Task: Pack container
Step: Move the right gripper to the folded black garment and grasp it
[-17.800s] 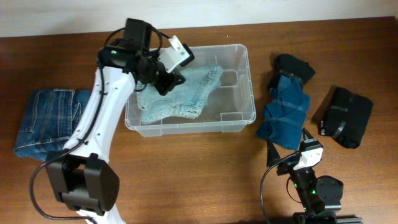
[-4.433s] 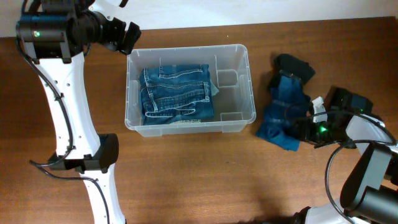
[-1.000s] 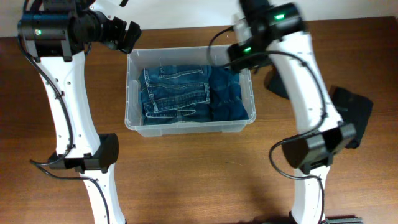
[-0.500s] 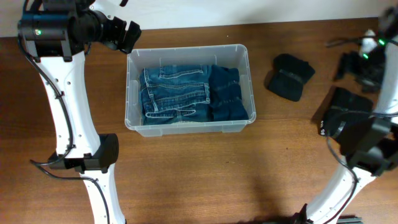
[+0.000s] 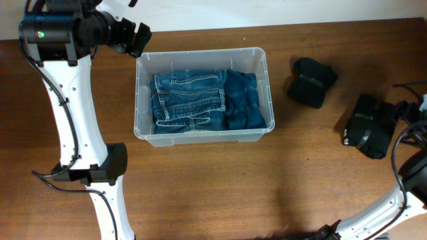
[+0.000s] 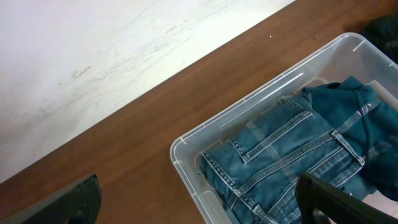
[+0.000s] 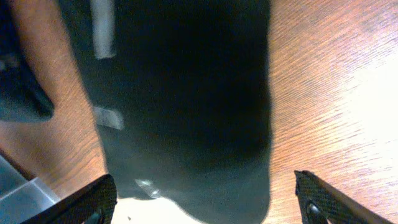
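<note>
So quick update: the blue garment (image 5: 243, 100) that was lying on the table (image 5: 220, 187) a few seconds ago is now in the container (image 5: 200, 134), tucked in beside the jeans (image 5: 187, 100). The right gripper (image 7: 205, 194) has swung from the bin out to the far right. It's now right over the flat black garment (image 5: 369, 127), fingers spread wide and holding nothing. I'd guess that one's next, then the smaller black bundle (image 5: 311, 81), so about halfway packed. The container hasn't budged. It sits mid-table toward the back, open side up, long axis running left-right along the back edge. The left gripper (image 5: 133, 38) hangs off its back-left corner, fingers also wide apart and empty.
</note>
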You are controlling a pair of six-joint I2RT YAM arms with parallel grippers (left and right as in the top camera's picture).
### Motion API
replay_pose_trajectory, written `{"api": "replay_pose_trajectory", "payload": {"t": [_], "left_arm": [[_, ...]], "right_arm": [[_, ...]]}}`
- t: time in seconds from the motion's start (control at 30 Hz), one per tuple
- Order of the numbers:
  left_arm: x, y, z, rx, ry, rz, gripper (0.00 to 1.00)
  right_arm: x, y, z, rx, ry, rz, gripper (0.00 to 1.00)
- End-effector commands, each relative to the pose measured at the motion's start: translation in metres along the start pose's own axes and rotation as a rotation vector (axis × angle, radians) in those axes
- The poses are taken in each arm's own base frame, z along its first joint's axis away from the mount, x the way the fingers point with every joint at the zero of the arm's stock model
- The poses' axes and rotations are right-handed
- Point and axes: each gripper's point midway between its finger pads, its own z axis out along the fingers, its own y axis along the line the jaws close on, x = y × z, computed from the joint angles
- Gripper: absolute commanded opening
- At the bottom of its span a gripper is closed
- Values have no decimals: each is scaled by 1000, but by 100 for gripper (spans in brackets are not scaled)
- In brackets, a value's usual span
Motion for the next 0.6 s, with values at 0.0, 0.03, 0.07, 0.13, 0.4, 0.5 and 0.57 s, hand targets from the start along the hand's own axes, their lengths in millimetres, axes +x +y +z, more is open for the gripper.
{"api": "replay_pose_trajectory", "payload": {"t": [0.0,0.03,0.07,0.13,0.4,0.5,0.57], "left_arm": [[-1,0,-2,4,-5,-14,99],[-1,0,-2,4,-5,-14,99],[0,0,-2,4,-5,-14,99],[0,0,-2,4,-5,-14,99],[1,3,-2,-8,0,-4,99],[5,13,-3,-59,23,-7,99],[6,15,-3,-68,27,-8,99]], "right_arm": [[0,-3,5,-71,-31,-5,85],[-1,-7,7,-70,-39,-1,85],[-2,-10,9,-69,-45,1,85],[-2,-13,15,-68,-52,-8,85],[-3,-12,39,-112,-82,-22,85],[-4,-7,42,-150,-93,-26,80],[-4,-3,46,-165,-95,-34,72]]}}
